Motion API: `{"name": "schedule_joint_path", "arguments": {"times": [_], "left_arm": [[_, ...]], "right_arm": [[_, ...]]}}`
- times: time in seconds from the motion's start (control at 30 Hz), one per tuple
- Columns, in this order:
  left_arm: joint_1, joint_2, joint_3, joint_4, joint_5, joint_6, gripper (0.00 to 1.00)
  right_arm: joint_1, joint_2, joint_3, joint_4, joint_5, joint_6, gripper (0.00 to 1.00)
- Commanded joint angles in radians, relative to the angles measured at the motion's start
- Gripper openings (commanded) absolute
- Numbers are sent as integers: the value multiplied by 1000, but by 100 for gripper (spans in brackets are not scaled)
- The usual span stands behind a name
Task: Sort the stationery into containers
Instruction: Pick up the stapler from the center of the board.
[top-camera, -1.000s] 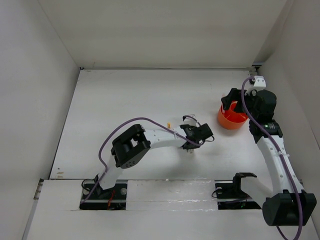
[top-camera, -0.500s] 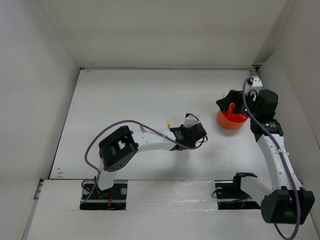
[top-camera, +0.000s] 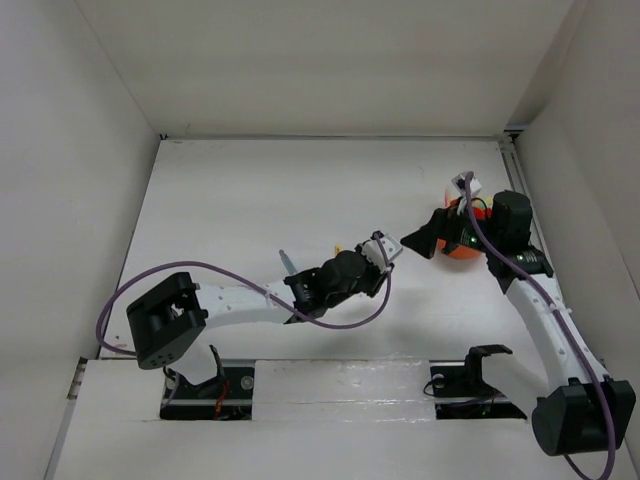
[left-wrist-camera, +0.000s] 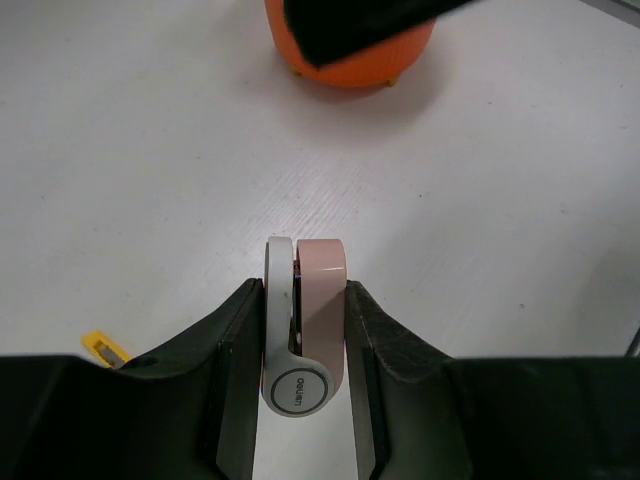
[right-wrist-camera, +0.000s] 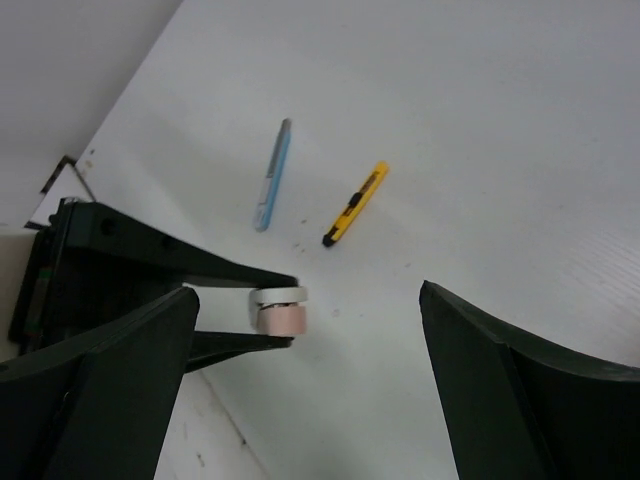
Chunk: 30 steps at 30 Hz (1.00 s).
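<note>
The left tool (left-wrist-camera: 303, 292) clamps the small grey-pink plastic piece (left-wrist-camera: 320, 310); bare white bench (left-wrist-camera: 150, 150) ahead to the round orange plastic tub (left-wrist-camera: 365, 62) at twelve o'clock; the right tool (top-camera: 420, 242) gapes wide.

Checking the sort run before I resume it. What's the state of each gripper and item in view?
left gripper: shut on the grey-pink piece
grey-pink piece: clamped on edge between the left fingers, not in the tub
right gripper: open, empty
orange tub: upright on the table, contents hidden
blue pen: lying loose on the table
yellow-black cutter: lying loose beside the pen, not touching it
</note>
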Motion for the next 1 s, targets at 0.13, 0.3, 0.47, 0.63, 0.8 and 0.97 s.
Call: {"name": "schedule_joint_path", "arguments": {"times": [0.13, 0.3, 0.47, 0.63, 0.8, 0.97], "left_arm": [[-2, -76, -61, 199, -22, 214, 0], [-2, -121, -109, 250, -21, 239, 0], [-2, -171, -127, 250, 16, 239, 0], [-2, -184, -127, 250, 87, 228, 0], [-2, -165, -136, 250, 96, 228, 0], [-2, -144, -136, 259, 87, 228, 0]], "right_arm": [[97, -56, -12, -37, -102, 12, 96], [130, -32, -44, -37, -102, 12, 91], [162, 6, -86, 52, -111, 38, 85], [183, 34, -96, 133, -122, 70, 81], [194, 43, -77, 142, -122, 79, 79], [194, -26, -55, 142, -88, 89, 79]]}}
